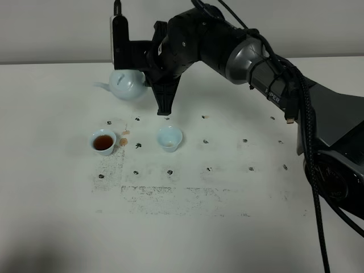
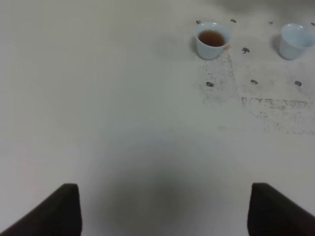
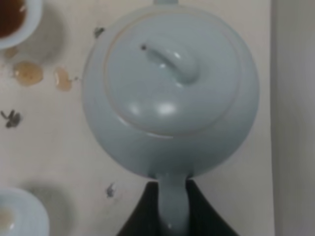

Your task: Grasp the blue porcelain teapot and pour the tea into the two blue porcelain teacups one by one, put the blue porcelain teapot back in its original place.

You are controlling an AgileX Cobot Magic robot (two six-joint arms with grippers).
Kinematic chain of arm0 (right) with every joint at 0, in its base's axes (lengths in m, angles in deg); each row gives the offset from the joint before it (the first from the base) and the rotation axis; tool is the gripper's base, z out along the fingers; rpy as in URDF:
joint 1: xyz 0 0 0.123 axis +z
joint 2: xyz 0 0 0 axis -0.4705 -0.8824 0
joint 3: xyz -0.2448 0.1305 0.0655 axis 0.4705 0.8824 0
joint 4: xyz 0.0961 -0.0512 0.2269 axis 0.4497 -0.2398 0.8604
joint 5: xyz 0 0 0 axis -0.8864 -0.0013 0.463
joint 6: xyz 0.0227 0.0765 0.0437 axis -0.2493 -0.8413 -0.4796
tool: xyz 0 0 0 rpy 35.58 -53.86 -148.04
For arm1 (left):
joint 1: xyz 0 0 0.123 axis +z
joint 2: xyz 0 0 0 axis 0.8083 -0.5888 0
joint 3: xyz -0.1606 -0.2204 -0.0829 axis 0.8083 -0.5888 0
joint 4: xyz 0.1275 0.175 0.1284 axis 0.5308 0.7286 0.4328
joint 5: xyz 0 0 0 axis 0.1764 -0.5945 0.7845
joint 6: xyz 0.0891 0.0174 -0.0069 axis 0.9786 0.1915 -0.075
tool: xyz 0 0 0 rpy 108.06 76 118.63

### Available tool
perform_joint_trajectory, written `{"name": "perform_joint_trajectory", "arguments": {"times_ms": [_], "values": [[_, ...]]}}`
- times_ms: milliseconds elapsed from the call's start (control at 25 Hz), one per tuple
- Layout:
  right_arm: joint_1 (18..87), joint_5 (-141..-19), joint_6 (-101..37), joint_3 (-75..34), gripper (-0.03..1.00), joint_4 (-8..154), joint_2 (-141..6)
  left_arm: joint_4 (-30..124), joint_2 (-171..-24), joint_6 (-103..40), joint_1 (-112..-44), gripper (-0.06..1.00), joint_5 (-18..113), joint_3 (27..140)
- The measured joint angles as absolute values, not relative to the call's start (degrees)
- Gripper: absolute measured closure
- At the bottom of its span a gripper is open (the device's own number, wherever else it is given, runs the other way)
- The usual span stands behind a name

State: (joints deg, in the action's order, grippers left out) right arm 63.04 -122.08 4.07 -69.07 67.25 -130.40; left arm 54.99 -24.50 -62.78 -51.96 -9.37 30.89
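1. Right end effector point(image 3: 172, 192) is clenched on the loop handle point(image 3: 172, 219) of the blue porcelain teapot point(image 3: 170, 93), with one dark finger point(image 3: 139, 219) on each side of the handle.
2. From the high camera, the teapot point(image 1: 128, 84) is at the far part of the desk point(image 1: 57, 227), left of the middle, and its short spout point(image 1: 100, 86) points left. I cannot tell whether its base touches the desk or hangs just above it.
3. Its knobbed lid point(image 3: 172, 59) is in place on the pot.
4. The two teacups stand nearer the camera than the pot, both upright and apart from each other. The filled teacup point(image 1: 103, 142) on the left holds dark reddish-brown tea. The second teacup point(image 1: 170, 138) to its right looks almost empty, with only a faint tan tint at its bottom.
5. Tan drops point(image 1: 124, 136) lie on the desk just beside the filled teacup, between the two cups.
6. The right arm point(image 1: 256, 57) reaches in from the right edge across the middle to the pot.
7. Left end effector point(image 2: 165, 211) is released, its two fingertips wide apart over bare desk with nothing between them, well apart from both cups.
8. Small dark marks point(image 1: 207, 141) dot the white desk in rows, and a speckled, scuffed patch point(image 1: 170, 196) lies nearer the camera than the cups.
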Motion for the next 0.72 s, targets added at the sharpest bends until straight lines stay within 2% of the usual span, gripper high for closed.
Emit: {"name": "perform_joint_trajectory", "arguments": {"times_ms": [400, 720], "values": [[60.0, -128.2, -9.9, -70.2, 0.93, 78.0, -130.4, 55.0, -24.5, -62.7, -52.0, 0.28, -9.4, 30.9], [59.5, -128.0, -15.9, -70.3, 0.93, 81.8, -131.3, 55.0, -24.5, -62.7, -52.0, 0.28, -9.4, 30.9]]}}
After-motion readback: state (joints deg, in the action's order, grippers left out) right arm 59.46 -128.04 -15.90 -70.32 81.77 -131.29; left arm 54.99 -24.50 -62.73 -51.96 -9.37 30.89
